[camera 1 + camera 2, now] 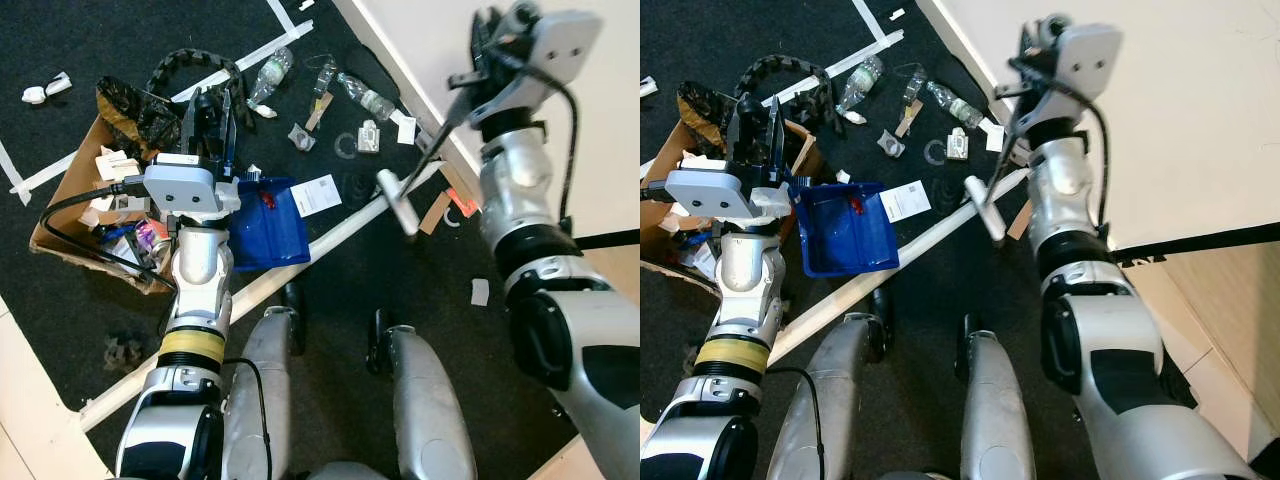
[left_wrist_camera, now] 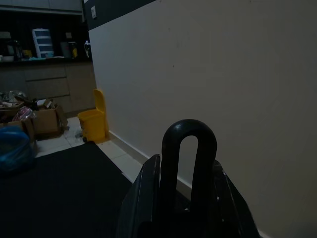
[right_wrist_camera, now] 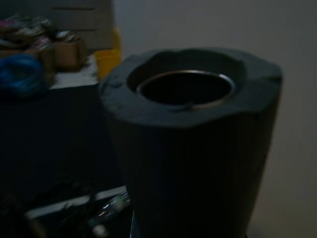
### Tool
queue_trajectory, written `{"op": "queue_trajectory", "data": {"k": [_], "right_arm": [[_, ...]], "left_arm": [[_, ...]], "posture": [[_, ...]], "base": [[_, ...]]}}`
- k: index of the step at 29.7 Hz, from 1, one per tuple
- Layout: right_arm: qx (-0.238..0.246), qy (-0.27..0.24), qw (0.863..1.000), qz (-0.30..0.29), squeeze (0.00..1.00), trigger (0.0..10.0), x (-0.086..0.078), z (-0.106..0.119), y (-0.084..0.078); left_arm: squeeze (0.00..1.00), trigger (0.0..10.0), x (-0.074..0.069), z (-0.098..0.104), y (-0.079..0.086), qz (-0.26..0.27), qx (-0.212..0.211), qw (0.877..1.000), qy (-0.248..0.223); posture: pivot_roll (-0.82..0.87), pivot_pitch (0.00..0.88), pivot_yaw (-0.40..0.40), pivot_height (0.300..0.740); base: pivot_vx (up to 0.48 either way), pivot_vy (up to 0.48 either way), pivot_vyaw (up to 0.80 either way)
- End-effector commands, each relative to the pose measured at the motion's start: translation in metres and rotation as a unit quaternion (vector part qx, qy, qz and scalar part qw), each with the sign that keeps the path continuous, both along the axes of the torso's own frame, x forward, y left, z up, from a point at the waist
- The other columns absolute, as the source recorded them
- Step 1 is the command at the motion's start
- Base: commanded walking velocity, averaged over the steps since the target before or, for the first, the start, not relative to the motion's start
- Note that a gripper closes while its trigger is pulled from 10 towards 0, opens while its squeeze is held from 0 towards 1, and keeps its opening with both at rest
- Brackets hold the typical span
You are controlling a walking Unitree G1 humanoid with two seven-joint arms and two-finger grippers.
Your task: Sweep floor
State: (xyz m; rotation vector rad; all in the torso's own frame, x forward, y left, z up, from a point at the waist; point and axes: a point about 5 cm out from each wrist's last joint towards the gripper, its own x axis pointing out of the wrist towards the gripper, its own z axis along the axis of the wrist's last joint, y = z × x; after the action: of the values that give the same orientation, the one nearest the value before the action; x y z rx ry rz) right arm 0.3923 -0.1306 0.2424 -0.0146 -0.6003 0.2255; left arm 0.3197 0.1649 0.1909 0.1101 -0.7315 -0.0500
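The left gripper (image 1: 210, 112), left of centre, is clamped on the black handle of a blue dustpan (image 1: 268, 222) that sits just below it. The right gripper (image 1: 487, 55), upper right, is closed around a broom handle (image 1: 437, 140). Bottles (image 1: 270, 73) and paper scraps (image 1: 319, 194) litter the dark floor (image 1: 340, 290) beside a cardboard box (image 1: 66, 190).
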Motion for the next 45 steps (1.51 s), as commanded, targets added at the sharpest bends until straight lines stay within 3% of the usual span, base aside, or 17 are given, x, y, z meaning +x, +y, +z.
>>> {"op": "queue_trajectory", "data": {"k": [1,6,10,23,31,40,44,45], "right_arm": [[-0.014,0.022,1.0,-0.008,0.0,10.0,-0.003,-0.02,-0.001],[-0.011,0.047,0.999,-0.019,0.0,10.0,-0.004,-0.032,0.007],[0.038,0.067,0.997,-0.016,0.0,10.0,-0.001,-0.033,0.013],[0.102,0.074,0.986,0.107,0.0,10.0,-0.008,-0.037,0.049],[0.162,0.079,0.972,0.151,0.0,10.0,-0.008,-0.034,0.056],[0.164,0.065,0.972,0.156,0.0,10.0,-0.006,-0.028,0.049],[0.159,0.03,0.978,0.133,0.0,10.0,-0.004,-0.013,0.031],[0.169,0.004,0.978,0.12,0.0,10.0,-0.003,-0.001,0.017]], "left_arm": [[0.0,10.0,-0.003,-0.037,-0.02,-0.031,-0.024,0.995,0.089],[0.0,10.0,-0.004,-0.035,-0.019,-0.031,-0.023,0.995,0.088],[0.0,10.0,-0.006,-0.035,-0.018,-0.032,-0.019,0.995,0.089],[0.0,10.0,-0.003,-0.031,-0.021,-0.036,-0.021,0.995,0.09],[0.0,10.0,-0.001,-0.031,-0.022,-0.036,-0.022,0.995,0.09],[0.0,10.0,0.001,-0.033,-0.023,-0.036,-0.024,0.995,0.092],[0.0,10.0,0.002,-0.034,-0.026,-0.04,-0.032,0.994,0.097],[0.0,10.0,0.003,-0.037,-0.028,-0.043,-0.04,0.993,0.104]], "posture": [[0.16,0.55,-0.115,0.74],[0.18,0.565,-0.106,0.74],[0.19,0.562,-0.101,0.74],[0.17,0.543,-0.101,0.74],[0.17,0.531,-0.104,0.74],[0.16,0.505,-0.111,0.74],[0.15,0.469,-0.115,0.74],[0.15,0.442,-0.117,0.74]], "base": [[0.0,0.0,0.0],[0.0,0.0,0.0],[0.0,0.0,0.0],[0.0,0.0,0.0],[0.0,0.0,0.0],[0.0,0.0,0.0],[0.0,0.0,0.0],[0.0,0.0,0.0]]}}
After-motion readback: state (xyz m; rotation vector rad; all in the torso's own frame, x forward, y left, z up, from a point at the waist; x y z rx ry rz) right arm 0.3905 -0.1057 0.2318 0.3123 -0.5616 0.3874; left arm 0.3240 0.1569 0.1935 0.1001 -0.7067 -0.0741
